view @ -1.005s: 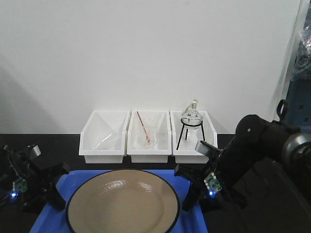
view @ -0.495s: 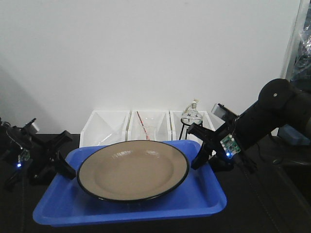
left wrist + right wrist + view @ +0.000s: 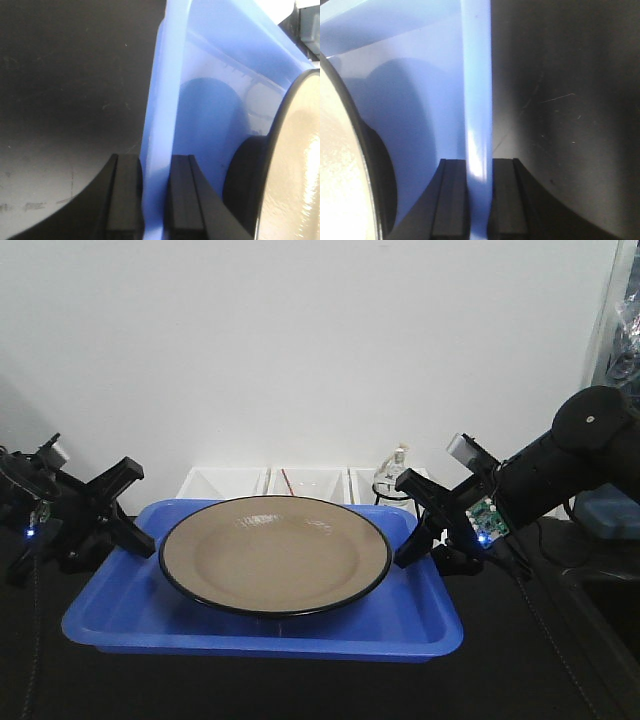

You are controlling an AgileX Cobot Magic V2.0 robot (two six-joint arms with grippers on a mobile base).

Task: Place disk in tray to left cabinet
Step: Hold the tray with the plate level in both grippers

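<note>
The front view shows the disk (image 3: 275,555) lying in the tray (image 3: 120,605), but only the wrist views reveal the left end effector (image 3: 155,200) and the right end effector (image 3: 477,200) each pinching its rim.

On my front view the tray (image 3: 250,635) reads bright, plain blue. In both wrist views its rim washes out to a pale, glossy lavender-blue. The disk (image 3: 275,555) is tan inside with a thin black rim, and its underside looks dark. The left gripper (image 3: 140,512) and right gripper (image 3: 405,522) are matte black. A green board (image 3: 487,520) with a blue light shows by the right one. The bins (image 3: 225,480) and wall (image 3: 300,340) are white, the table (image 3: 520,680) black. I see a red rod (image 3: 288,481) in the middle bin.
</note>
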